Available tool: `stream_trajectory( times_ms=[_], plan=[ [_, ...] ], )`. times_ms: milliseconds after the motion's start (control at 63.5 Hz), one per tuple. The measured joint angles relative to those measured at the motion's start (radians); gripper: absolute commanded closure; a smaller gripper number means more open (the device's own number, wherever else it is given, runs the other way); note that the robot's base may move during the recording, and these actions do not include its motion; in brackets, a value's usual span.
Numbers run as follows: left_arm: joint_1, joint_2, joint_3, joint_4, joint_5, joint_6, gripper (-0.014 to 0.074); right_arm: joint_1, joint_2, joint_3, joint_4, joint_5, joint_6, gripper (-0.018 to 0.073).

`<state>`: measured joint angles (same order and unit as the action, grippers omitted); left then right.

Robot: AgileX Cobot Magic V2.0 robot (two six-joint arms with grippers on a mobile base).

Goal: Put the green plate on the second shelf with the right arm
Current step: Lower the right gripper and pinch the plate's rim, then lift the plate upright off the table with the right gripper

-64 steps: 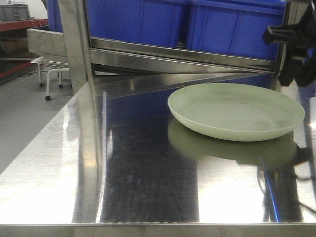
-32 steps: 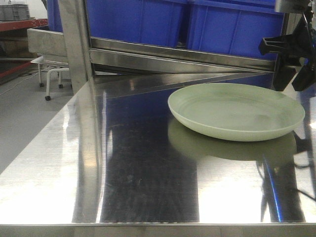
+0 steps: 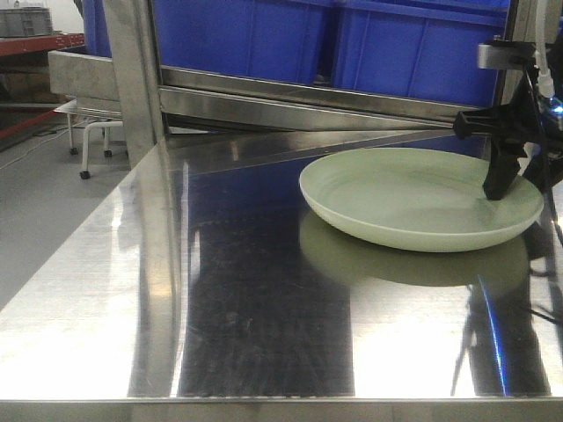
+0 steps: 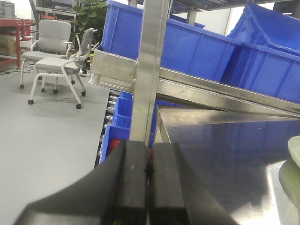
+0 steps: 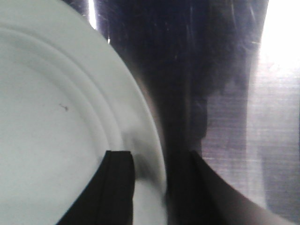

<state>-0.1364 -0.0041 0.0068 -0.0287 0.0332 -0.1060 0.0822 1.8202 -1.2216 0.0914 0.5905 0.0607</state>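
The right gripper (image 5: 157, 186) has been brought down within the last second from a raised position off the far right edge of the plate (image 3: 413, 198) to the plate's right rim. It is held open. In the wrist view, one of its black fingers (image 5: 119, 183) is seen inside the rim over the plate's floor, and the other outside the rim over the steel surface (image 3: 264, 290), so the rim is straddled but not yet pinched. The plate has not been shifted over that second and lies flat on the surface, right of centre. The approach is judged to be complete, with closing on the rim and lifting toward the shelf left to be done.

The fingers are flat, matte and square-ended. The plate is round, shallow, pale green and matte, with a low upturned rim and a faint ring step inside it. Such a thin rim is likely to tip when held from one side. The surface is brushed steel, glossy enough that the plate is mirrored in it. Behind it, blue plastic bins (image 3: 405, 44) are carried on a sloping steel rail, beside a steel post (image 3: 132, 79). The left gripper (image 4: 149, 178) is held closed on nothing, well away to the left.
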Motion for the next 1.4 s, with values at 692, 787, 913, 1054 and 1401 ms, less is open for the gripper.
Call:
stream_trajectory(
  times_ms=[692, 787, 913, 1054, 1401],
  plan=[
    [0.000, 0.000, 0.000, 0.000, 0.000, 0.000, 0.0466, 0.000, -0.269, -0.009, -0.010, 0.080, 0.003, 0.0508],
    [0.000, 0.000, 0.000, 0.000, 0.000, 0.000, 0.0466, 0.000, -0.403, 0.012, -0.016, 0.069, 0.003, 0.0508],
    [0.000, 0.000, 0.000, 0.000, 0.000, 0.000, 0.0466, 0.000, -0.595, 0.081, -0.016, 0.024, 0.003, 0.0508],
    [0.000, 0.000, 0.000, 0.000, 0.000, 0.000, 0.0466, 0.000, -0.809, 0.207, -0.016, -0.024, 0.003, 0.0508],
    [0.000, 0.000, 0.000, 0.000, 0.000, 0.000, 0.0466, 0.000, -1.330, 0.500, -0.045, -0.072, -0.001, 0.0508]
  ],
)
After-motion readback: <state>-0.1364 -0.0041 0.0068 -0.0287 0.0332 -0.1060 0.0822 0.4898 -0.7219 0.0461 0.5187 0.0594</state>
